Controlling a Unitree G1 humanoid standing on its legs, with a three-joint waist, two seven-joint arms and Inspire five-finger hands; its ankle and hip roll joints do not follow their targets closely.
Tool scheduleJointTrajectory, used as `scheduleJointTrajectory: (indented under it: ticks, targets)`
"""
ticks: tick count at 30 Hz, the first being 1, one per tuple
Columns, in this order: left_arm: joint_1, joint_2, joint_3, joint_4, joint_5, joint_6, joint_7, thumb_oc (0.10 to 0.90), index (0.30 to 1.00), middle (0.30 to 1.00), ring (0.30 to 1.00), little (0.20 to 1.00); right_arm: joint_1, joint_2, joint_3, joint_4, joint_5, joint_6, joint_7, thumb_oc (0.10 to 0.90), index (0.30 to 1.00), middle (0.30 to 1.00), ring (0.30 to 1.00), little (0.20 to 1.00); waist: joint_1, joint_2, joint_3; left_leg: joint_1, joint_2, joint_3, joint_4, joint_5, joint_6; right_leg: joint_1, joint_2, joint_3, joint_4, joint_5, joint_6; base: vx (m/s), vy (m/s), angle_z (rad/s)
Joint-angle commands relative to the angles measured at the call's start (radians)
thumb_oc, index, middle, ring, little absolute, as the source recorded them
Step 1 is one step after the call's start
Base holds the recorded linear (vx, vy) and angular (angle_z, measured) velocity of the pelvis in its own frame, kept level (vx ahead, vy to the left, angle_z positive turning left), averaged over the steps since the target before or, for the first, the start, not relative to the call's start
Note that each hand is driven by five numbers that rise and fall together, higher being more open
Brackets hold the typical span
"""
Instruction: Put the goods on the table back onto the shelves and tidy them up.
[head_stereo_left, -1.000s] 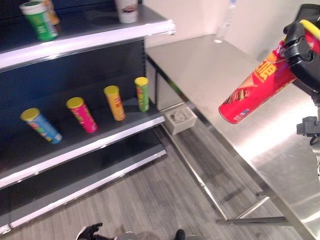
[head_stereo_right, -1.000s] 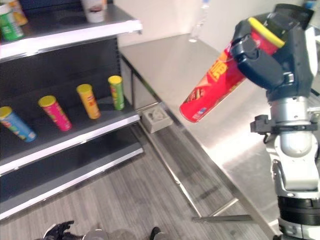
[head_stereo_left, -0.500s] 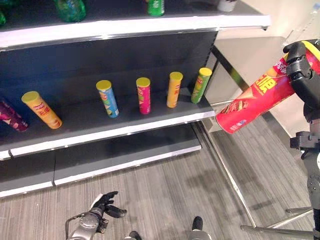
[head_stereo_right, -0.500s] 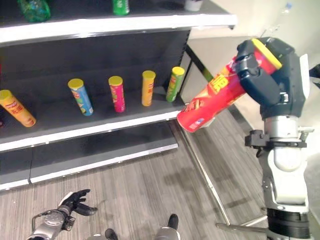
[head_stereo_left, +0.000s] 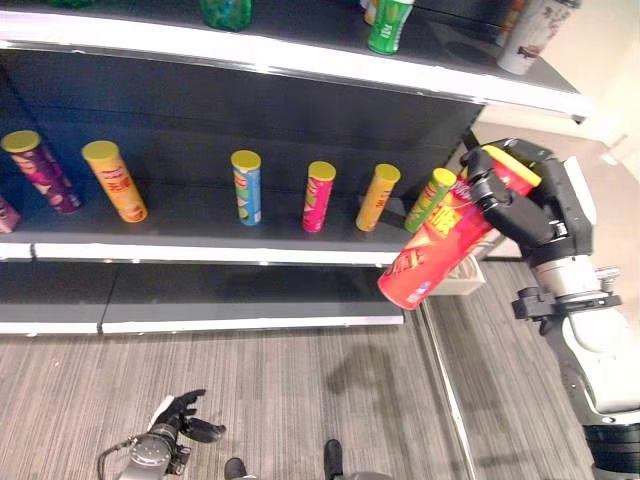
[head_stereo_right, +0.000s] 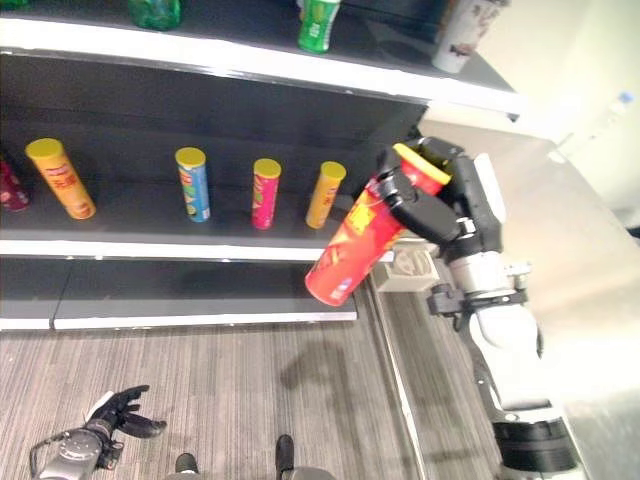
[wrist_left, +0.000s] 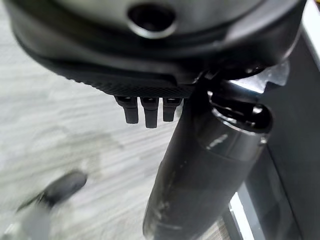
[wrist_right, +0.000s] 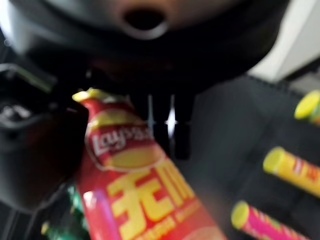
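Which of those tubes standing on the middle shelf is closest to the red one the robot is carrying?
The green tube at the row's right end, beside the red tube in the right hand.

glossy can, matt shelving
the red can (head_stereo_left: 432, 251) is gleaming smoothly; dark shelf (head_stereo_left: 200, 215) is looking matt, its front edge shining metallic.

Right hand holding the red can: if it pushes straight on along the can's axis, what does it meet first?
Probably the floor in front of the shelves: the red can in the right hand slants down toward it. Depth unclear; it may stop short.
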Motion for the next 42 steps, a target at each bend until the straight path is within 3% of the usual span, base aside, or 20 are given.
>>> scheduleJointTrajectory:
  ticks: [1,5,7,9,11,14,16,17,18,19,20,21,27,28,29,30,32,36,39,42]
  targets:
    - [-0.069,0.031,-0.014,-0.073,-0.029,-0.033,0.023,0.800,0.900,0.900,0.900,0.900,-0.091,-0.004,-0.097,-0.120,-0.035,-0.069,-0.013,0.400,0.300,0.300,0.300,0.300,-0.039,0.004,-0.003,-0.115,0.003,-0.031,0.174,-0.176,0.011,-0.039,-0.048,-0.068,0.136,-0.244,0.036,-0.15,0.247,0.82]
    - [-0.077,0.004,-0.016,-0.064,-0.026,-0.041,0.027,0.800,0.900,0.900,0.900,0.900,-0.070,0.000,-0.034,-0.140,-0.094,-0.058,0.027,0.400,0.300,0.300,0.300,0.300,-0.061,0.024,-0.009,-0.098,0.104,-0.063,0.215,-0.179,-0.025,-0.071,-0.142,-0.095,0.136,-0.238,0.044,-0.03,0.289,0.84]
    - [-0.091,-0.009,-0.027,-0.063,-0.021,-0.044,0.033,0.800,0.900,0.900,0.900,0.900,-0.062,0.017,-0.001,-0.138,-0.097,-0.067,0.035,0.400,0.300,0.300,0.300,0.300,-0.081,0.042,-0.020,-0.079,0.169,-0.093,0.230,-0.127,-0.046,-0.097,-0.173,-0.092,0.107,-0.230,0.045,0.02,0.342,0.22]
    - [-0.096,-0.012,-0.030,-0.063,-0.017,-0.044,0.035,0.800,0.900,0.900,0.900,0.900,-0.058,0.018,0.010,-0.141,-0.114,-0.064,0.034,0.400,0.300,0.300,0.300,0.300,-0.090,0.052,-0.030,-0.080,0.184,-0.109,0.238,-0.093,-0.055,-0.104,-0.187,-0.095,0.093,-0.225,0.045,0.07,0.320,0.28]
    - [-0.112,-0.023,-0.061,-0.084,-0.016,-0.047,0.038,0.800,0.900,0.900,0.900,0.900,-0.069,0.036,0.052,-0.134,-0.117,-0.067,0.030,0.400,0.300,0.300,0.300,0.300,-0.099,0.075,-0.035,-0.074,0.223,-0.155,0.276,-0.024,-0.085,-0.111,-0.235,-0.081,0.085,-0.216,0.054,0.14,0.436,0.29]
    - [-0.118,-0.017,-0.083,-0.124,-0.017,-0.051,0.033,0.800,0.900,0.900,0.900,0.900,-0.081,0.048,0.077,-0.131,-0.122,-0.061,0.023,0.400,0.300,0.300,0.300,0.300,-0.095,0.084,-0.039,-0.093,0.212,-0.194,0.285,-0.038,-0.091,-0.100,-0.274,-0.072,0.075,-0.204,0.069,0.23,0.406,0.25]
    - [-0.120,-0.020,-0.093,-0.141,-0.023,-0.055,0.030,0.800,0.900,0.900,0.900,0.900,-0.093,0.056,0.078,-0.132,-0.130,-0.060,0.021,0.400,0.300,0.300,0.300,0.300,-0.091,0.094,-0.042,-0.091,0.200,-0.167,0.278,-0.108,-0.097,-0.074,-0.321,-0.071,0.066,-0.188,0.094,0.27,0.392,0.15]
    - [-0.127,-0.018,-0.102,-0.143,-0.023,-0.057,0.032,0.800,0.900,0.900,0.900,0.900,-0.109,0.061,0.086,-0.126,-0.143,-0.055,0.016,0.400,0.300,0.300,0.300,0.300,-0.082,0.096,-0.042,-0.085,0.173,-0.149,0.261,-0.171,-0.094,-0.070,-0.361,-0.072,0.070,-0.164,0.116,0.46,0.846,0.14]
    - [-0.152,0.008,-0.115,-0.153,-0.035,-0.057,0.046,0.800,0.900,0.900,0.900,0.900,-0.182,0.085,0.128,-0.113,-0.195,-0.032,0.001,0.400,0.300,0.300,0.300,0.300,-0.069,0.091,-0.030,-0.084,0.072,-0.134,0.227,-0.234,-0.048,-0.136,-0.435,-0.040,0.120,0.018,0.122,0.34,0.676,0.09]
    - [-0.152,0.009,-0.114,-0.153,-0.035,-0.057,0.046,0.800,0.900,0.900,0.900,0.900,-0.184,0.086,0.129,-0.113,-0.195,-0.032,0.001,0.400,0.300,0.300,0.300,0.300,-0.067,0.086,-0.033,-0.086,0.067,-0.130,0.223,-0.230,-0.046,-0.142,-0.439,-0.035,0.118,0.022,0.123,0.29,0.671,-0.01]
    - [-0.151,0.022,-0.110,-0.150,-0.037,-0.056,0.048,0.800,0.900,0.900,0.900,0.900,-0.212,0.097,0.150,-0.105,-0.194,-0.033,0.002,0.400,0.300,0.300,0.300,0.300,-0.059,0.089,-0.032,-0.064,0.043,-0.104,0.175,-0.221,-0.033,-0.168,-0.449,-0.051,0.130,0.074,0.126,0.15,0.344,-0.67]
    - [-0.149,0.036,-0.106,-0.147,-0.038,-0.052,0.052,0.800,0.900,0.900,0.900,0.900,-0.220,0.101,0.157,-0.103,-0.194,-0.031,-0.002,0.400,0.300,0.300,0.300,0.300,-0.062,0.099,-0.030,-0.038,0.031,-0.086,0.125,-0.210,-0.023,-0.182,-0.434,-0.060,0.155,0.089,0.124,0.15,0.341,-0.77]
    - [-0.149,0.037,-0.106,-0.147,-0.038,-0.052,0.051,0.800,0.900,0.900,0.900,0.900,-0.221,0.102,0.157,-0.103,-0.194,-0.031,-0.002,0.400,0.300,0.300,0.300,0.300,-0.061,0.096,-0.032,-0.038,0.027,-0.083,0.117,-0.203,-0.022,-0.187,-0.437,-0.056,0.154,0.092,0.124,0.04,0.091,-0.27]
    - [-0.161,0.035,-0.093,-0.076,-0.059,-0.050,0.057,0.800,0.900,0.900,0.900,0.900,-0.204,0.095,0.151,-0.100,-0.166,-0.040,0.005,0.400,0.300,0.300,0.300,0.300,-0.101,0.129,-0.027,0.031,0.022,-0.070,-0.002,-0.153,-0.004,-0.246,-0.229,0.052,0.263,-0.049,0.116,0.37,0.529,-0.17]
    - [-0.154,0.032,-0.086,-0.052,-0.052,-0.040,0.055,0.800,0.900,0.900,0.900,0.900,-0.201,0.084,0.131,-0.092,-0.110,-0.064,0.008,0.400,0.300,0.300,0.300,0.300,-0.104,0.134,-0.019,0.022,0.006,-0.107,-0.002,-0.169,0.012,-0.270,-0.033,0.029,0.261,-0.177,0.091,0.41,0.526,-0.23]
    - [-0.158,0.021,-0.085,-0.033,-0.055,-0.035,0.056,0.800,0.900,0.900,0.900,0.900,-0.200,0.080,0.128,-0.083,-0.106,-0.067,0.009,0.400,0.300,0.300,0.300,0.300,-0.108,0.135,-0.024,0.009,0.000,-0.121,-0.002,-0.168,0.014,-0.289,0.004,0.025,0.256,-0.185,0.086,0.32,0.157,-0.28]
    - [-0.154,-0.009,-0.094,-0.035,-0.060,-0.039,0.046,0.800,0.900,0.900,0.900,0.900,-0.170,0.061,0.106,-0.083,-0.090,-0.073,0.002,0.400,0.300,0.300,0.300,0.300,-0.088,0.117,-0.023,-0.005,-0.053,-0.157,-0.002,-0.181,0.024,-0.237,-0.003,-0.007,0.182,-0.199,0.043,0.17,0.020,0.86]
    - [-0.131,-0.045,-0.077,-0.068,-0.083,-0.043,0.042,0.800,0.900,0.900,0.900,0.900,-0.154,0.030,0.088,-0.074,-0.095,-0.068,-0.008,0.400,0.300,0.300,0.300,0.300,-0.073,0.121,-0.020,0.002,-0.080,-0.149,0.004,-0.183,0.023,-0.176,-0.011,-0.036,0.107,-0.201,0.035,0.10,-0.008,0.66]
    - [-0.128,-0.071,-0.087,-0.088,-0.093,-0.043,0.038,0.800,0.900,0.900,0.900,0.900,-0.150,0.007,0.071,-0.078,-0.092,-0.066,-0.006,0.400,0.300,0.300,0.300,0.300,-0.067,0.114,0.011,-0.069,-0.111,-0.148,0.164,-0.209,0.006,-0.144,-0.034,-0.054,0.107,-0.223,0.020,0.05,0.014,0.12]
    - [-0.123,-0.077,-0.101,-0.117,-0.095,-0.043,0.027,0.800,0.900,0.900,0.900,0.900,-0.132,0.008,0.055,-0.082,-0.089,-0.064,0.001,0.400,0.300,0.300,0.300,0.300,-0.072,0.108,0.013,-0.084,-0.071,-0.138,0.166,-0.180,-0.021,-0.145,-0.047,-0.054,0.122,-0.234,0.017,0.18,0.106,0.32]
